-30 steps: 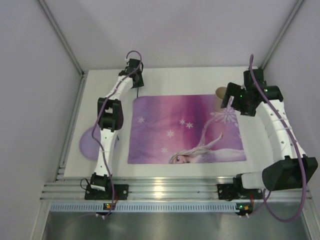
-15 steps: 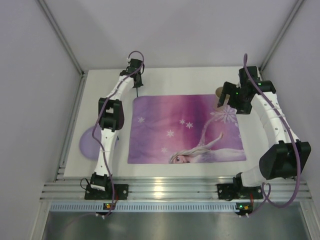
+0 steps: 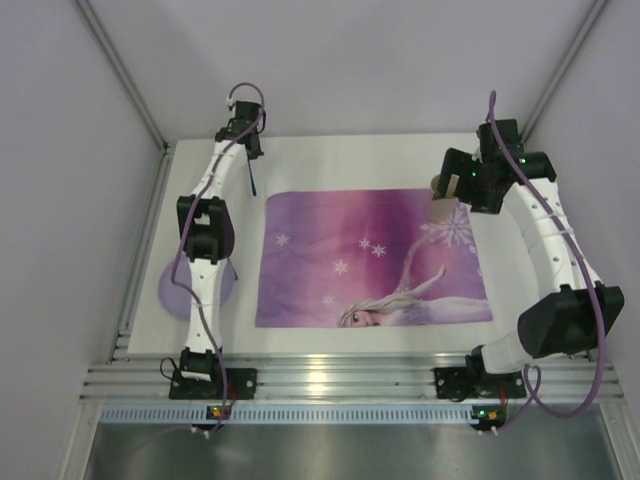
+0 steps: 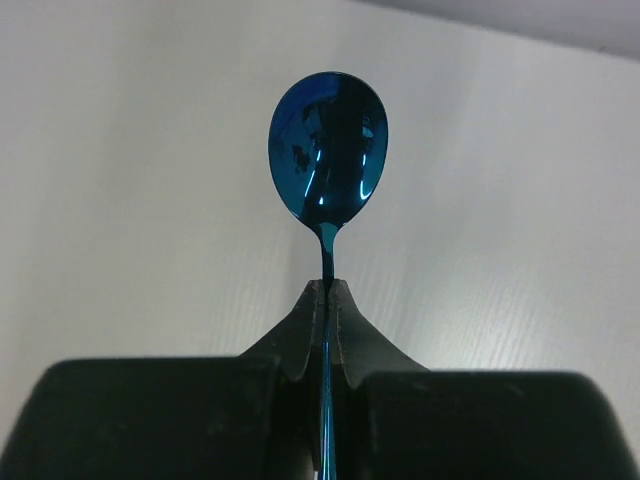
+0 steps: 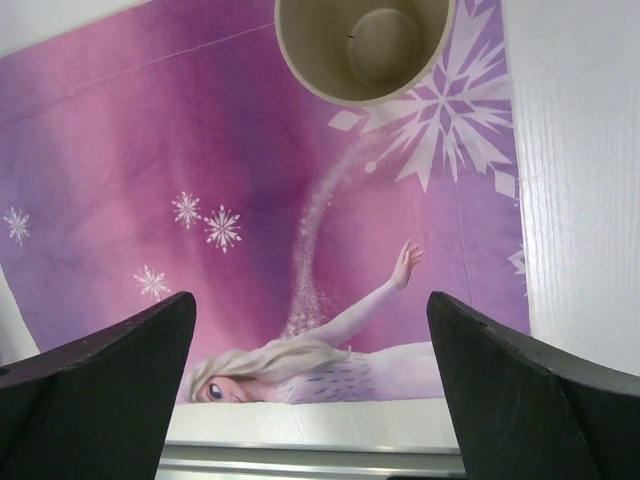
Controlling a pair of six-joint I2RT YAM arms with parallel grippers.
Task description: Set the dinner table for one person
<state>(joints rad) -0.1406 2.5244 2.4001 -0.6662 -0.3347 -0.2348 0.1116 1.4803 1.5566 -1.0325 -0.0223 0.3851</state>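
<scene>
White dinner table (image 3: pixel 340 165) is overlaid by a princess placemat (image 3: pixel 350 250). Off its far-left corner a blue spoon (image 4: pixel 328 150), pinched by the left gripper (image 4: pixel 328 292), could be twisted loose; at its far-right corner a beige cup (image 5: pixel 362 45) could be toppled by the wide-spread right gripper (image 5: pixel 310 300).

In your left wrist view the spoon (image 4: pixel 328 150) had its handle showing between the fingers of the left gripper (image 4: pixel 328 288), your right wrist view cut the cup (image 5: pixel 365 45) off at the top edge, and from overhead the left arm (image 3: pixel 207 225) covered part of the lilac plate (image 3: pixel 168 288).
</scene>
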